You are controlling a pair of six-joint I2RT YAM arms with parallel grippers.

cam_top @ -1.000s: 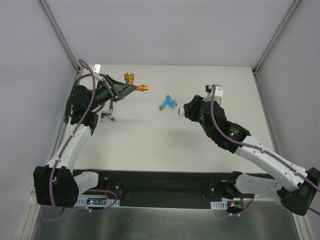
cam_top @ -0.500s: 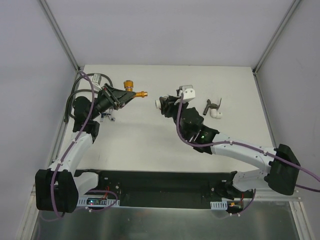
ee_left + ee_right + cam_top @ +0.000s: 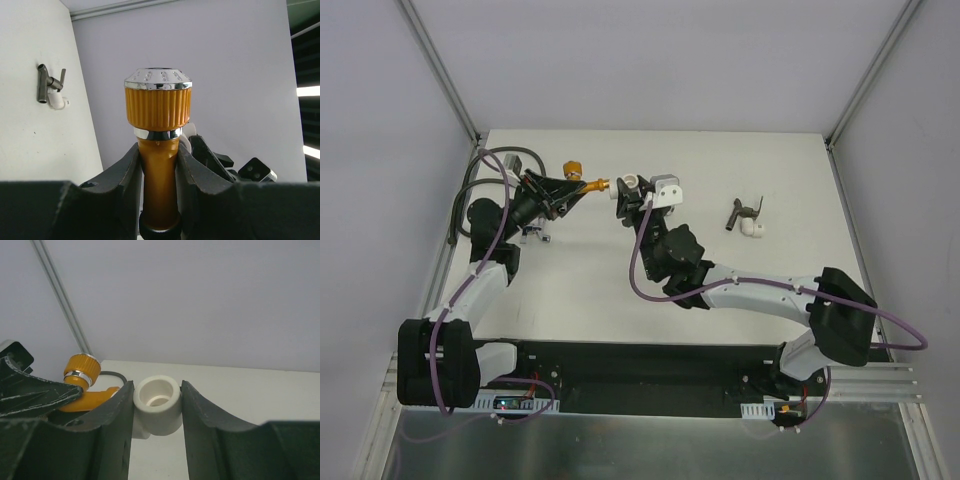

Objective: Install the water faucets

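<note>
My left gripper (image 3: 568, 188) is shut on the shiny orange faucet (image 3: 576, 172) and holds it above the table at the back left. Its spout (image 3: 601, 184) points right. In the left wrist view the orange faucet (image 3: 157, 115) stands between my fingers (image 3: 122, 175). My right gripper (image 3: 623, 194) is shut on a small white elbow fitting (image 3: 629, 183), held just right of the spout tip. The fitting's open socket (image 3: 157, 402) shows in the right wrist view, with the orange faucet (image 3: 80, 372) to its left. A dark grey-brown faucet (image 3: 747, 210) lies at the back right. The blue faucet is hidden.
A white elbow fitting (image 3: 755, 229) lies against the dark faucet; both also show in the left wrist view (image 3: 49, 82). A black hose (image 3: 470, 185) loops at the table's left edge. A small silver part (image 3: 536, 234) lies under the left arm. Walls enclose the table.
My right arm has swung left across the table with the white elbow fitting, up to the orange faucet's spout. The blue faucet has gone out of sight. The left gripper shifted slightly.
</note>
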